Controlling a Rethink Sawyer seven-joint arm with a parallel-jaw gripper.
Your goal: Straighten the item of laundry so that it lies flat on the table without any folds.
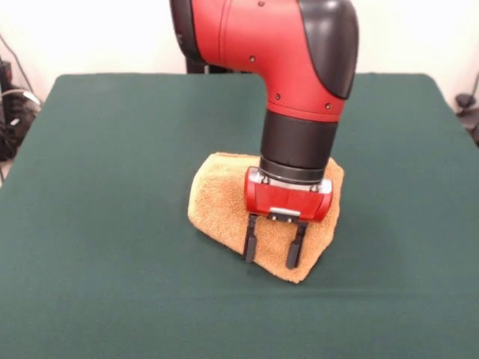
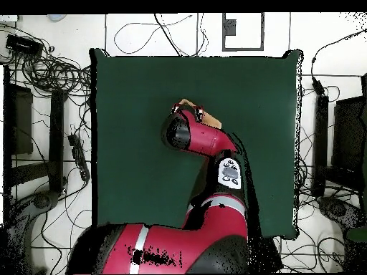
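The orange-tan towel (image 1: 219, 202) lies folded and bunched in the middle of the dark green table (image 1: 112, 149). My gripper (image 1: 274, 247) hangs at a tilt over the towel's near right part. Its two black fingers (image 1: 251, 239) are spread apart, open, with their tips at the towel's surface and nothing between them. In the overhead view the arm covers most of the towel; only a small tan strip (image 2: 211, 122) shows beside the red wrist (image 2: 190, 118). The care tag is hidden.
The red and black arm (image 1: 284, 52) comes down from above over the table's centre. Cables and stands (image 2: 50, 79) lie on the floor around the table. Green felt surrounds the towel on all sides.
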